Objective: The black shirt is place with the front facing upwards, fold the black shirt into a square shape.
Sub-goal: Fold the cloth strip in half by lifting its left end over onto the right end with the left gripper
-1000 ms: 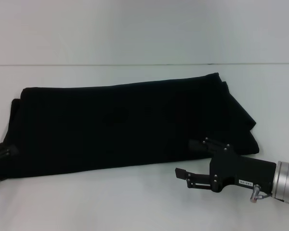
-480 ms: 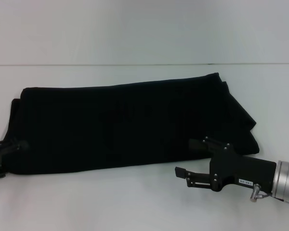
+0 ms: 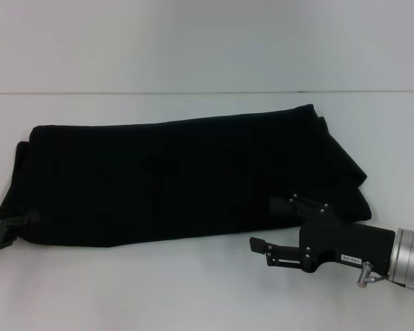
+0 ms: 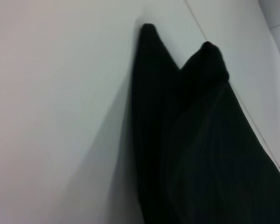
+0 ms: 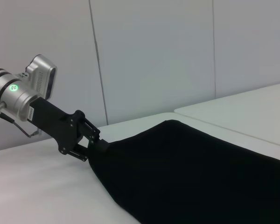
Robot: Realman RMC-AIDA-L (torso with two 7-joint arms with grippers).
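Note:
The black shirt (image 3: 179, 179) lies on the white table as a long folded band running left to right, with no lettering showing. My left gripper (image 3: 12, 224) is at the band's lower left corner, touching the cloth; the right wrist view shows this left gripper (image 5: 91, 143) against the end of the shirt (image 5: 186, 168). My right gripper (image 3: 268, 225) hovers open at the band's lower right edge, one finger over the cloth and the other in front of it. The left wrist view shows the shirt (image 4: 191, 140) stretching away beside bare table.
The white table (image 3: 159, 289) spreads bare in front of the shirt and behind it up to a seam line (image 3: 193, 92). Pale wall panels (image 5: 154, 56) stand behind the left arm in the right wrist view.
The shirt's lower left corner has drawn in and upward from the table's front. My left gripper has shifted slightly right at that corner. The right gripper has barely moved.

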